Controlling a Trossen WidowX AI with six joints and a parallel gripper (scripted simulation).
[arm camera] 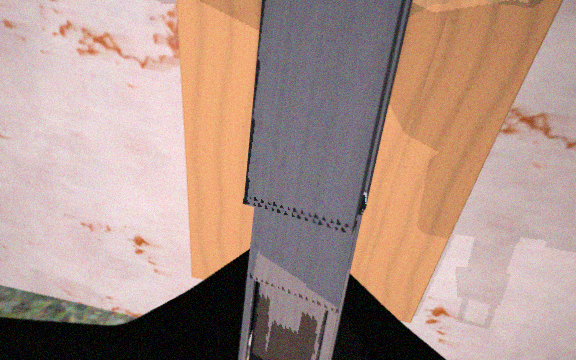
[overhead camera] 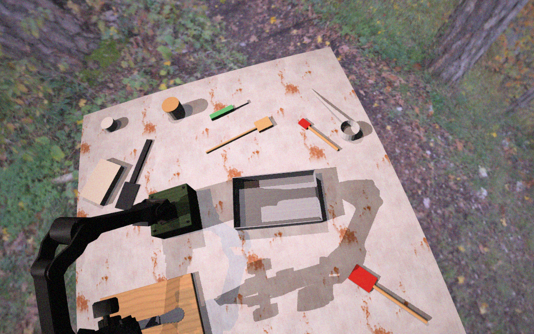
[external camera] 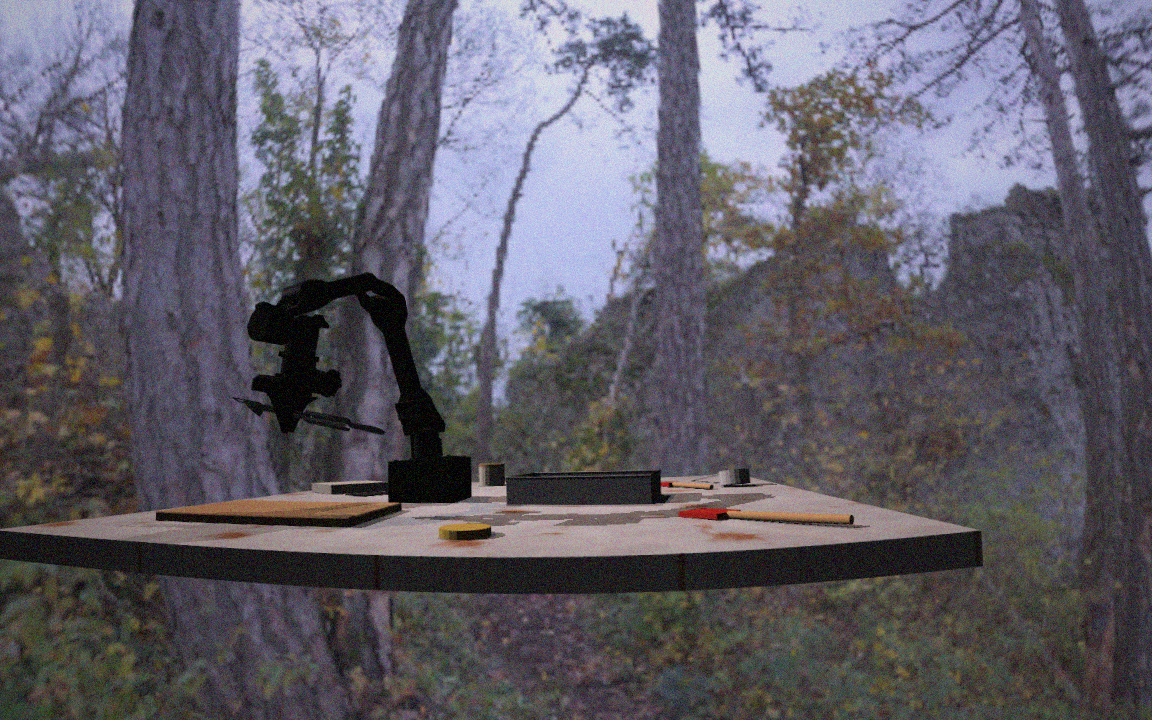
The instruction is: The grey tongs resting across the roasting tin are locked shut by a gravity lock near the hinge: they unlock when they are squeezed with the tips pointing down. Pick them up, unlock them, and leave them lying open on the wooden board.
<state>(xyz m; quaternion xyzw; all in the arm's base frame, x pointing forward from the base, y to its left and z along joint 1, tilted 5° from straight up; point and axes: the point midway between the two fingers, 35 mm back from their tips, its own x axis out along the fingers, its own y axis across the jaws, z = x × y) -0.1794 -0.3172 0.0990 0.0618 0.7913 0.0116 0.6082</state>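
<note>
The grey tongs (overhead camera: 172, 316) (external camera: 329, 419) (arm camera: 318, 125) are held in the air, high above the table. In the exterior view they slope gently: the scalloped tip end, on the right, is lower than the left end. Their arms look close together; whether the lock is on cannot be told. My gripper (external camera: 287, 427) (arm camera: 291, 258) points down and is shut on the tongs; its black fingers show either side of them in the wrist view. The wooden board (overhead camera: 144, 297) (external camera: 276, 510) (arm camera: 218, 150) lies below. The roasting tin (overhead camera: 237, 207) (external camera: 580, 488) stands apart, with no tongs on it.
My arm's base block (overhead camera: 177, 207) (external camera: 428, 479) stands between board and tin. A red-headed spatula (overhead camera: 362, 277) (external camera: 701, 514) lies at the right. A yellow disc (external camera: 465, 531) lies near the front edge. A cream block (overhead camera: 102, 181) and a dark spatula (overhead camera: 128, 195) lie beyond the base.
</note>
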